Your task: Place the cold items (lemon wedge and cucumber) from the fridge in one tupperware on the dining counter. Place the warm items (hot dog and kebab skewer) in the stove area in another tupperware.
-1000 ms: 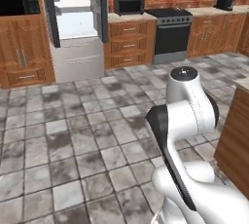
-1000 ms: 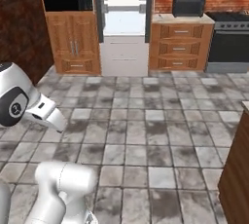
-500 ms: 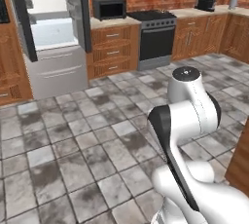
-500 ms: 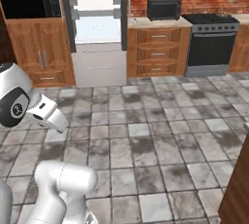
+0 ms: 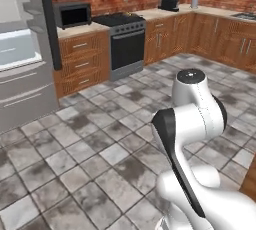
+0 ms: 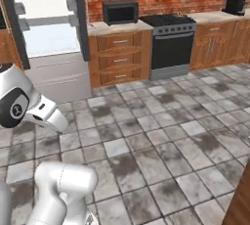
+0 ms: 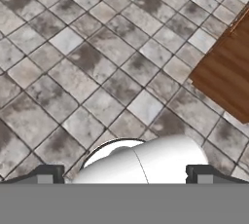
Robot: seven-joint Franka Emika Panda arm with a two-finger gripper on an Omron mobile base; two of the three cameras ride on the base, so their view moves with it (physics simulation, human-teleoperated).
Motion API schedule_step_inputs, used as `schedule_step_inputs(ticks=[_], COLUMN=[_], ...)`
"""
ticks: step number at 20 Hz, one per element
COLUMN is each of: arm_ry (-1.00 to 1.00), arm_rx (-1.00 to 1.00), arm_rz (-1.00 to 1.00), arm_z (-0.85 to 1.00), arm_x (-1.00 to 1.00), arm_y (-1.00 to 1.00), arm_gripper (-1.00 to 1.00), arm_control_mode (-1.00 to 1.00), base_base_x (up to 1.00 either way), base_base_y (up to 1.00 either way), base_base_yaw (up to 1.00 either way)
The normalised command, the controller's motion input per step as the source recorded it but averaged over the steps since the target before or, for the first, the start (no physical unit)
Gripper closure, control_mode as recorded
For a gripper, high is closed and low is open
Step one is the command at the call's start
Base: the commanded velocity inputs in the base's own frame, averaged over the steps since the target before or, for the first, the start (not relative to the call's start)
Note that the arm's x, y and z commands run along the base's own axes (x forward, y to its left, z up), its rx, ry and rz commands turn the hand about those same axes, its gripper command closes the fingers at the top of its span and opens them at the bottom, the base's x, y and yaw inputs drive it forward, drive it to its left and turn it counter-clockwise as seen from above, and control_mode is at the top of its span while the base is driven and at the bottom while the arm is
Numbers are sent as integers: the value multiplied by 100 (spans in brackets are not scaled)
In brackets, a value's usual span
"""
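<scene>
gripper [image 7: 124,174]: fingers spread wide, holding nothing, over tiled floor [image 7: 97,72] | fridge [image 6: 46,38]: doors open, 11 o'clock | stove area [image 6: 170,43]: 1 o'clock, beside microwave [image 6: 120,11]

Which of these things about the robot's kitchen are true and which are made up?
1. The fridge door is open. True.
2. The claw is holding a cucumber. False: its fingers stand wide apart with nothing between them, pointing at the floor tiles.
3. The black stove stands between wooden cabinets. True.
4. The microwave sits on the floor. False: it sits on the counter between the fridge and the stove.
5. The floor is plain white. False: it is grey mottled tile.
</scene>
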Motion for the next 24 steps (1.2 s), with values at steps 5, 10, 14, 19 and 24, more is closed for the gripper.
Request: schedule_step_inputs(ticks=[5, 10, 14, 19, 24], arm_ry=[0, 0, 0, 0, 0], arm_rx=[0, 0, 0, 0, 0], arm_rz=[0, 0, 0, 0, 0], arm_z=[0, 0, 0, 0, 0], arm_x=[0, 0, 0, 0, 0], arm_y=[0, 0, 0, 0, 0], arm_gripper=[-100, -100, -100, -100, -100], arm_control_mode=[100, 100, 100, 100, 100], base_base_x=[100, 100, 100, 100, 100], base_base_y=[92, 92, 95, 100, 85], base_base_yaw=[-43, -42, -40, -31, -14])
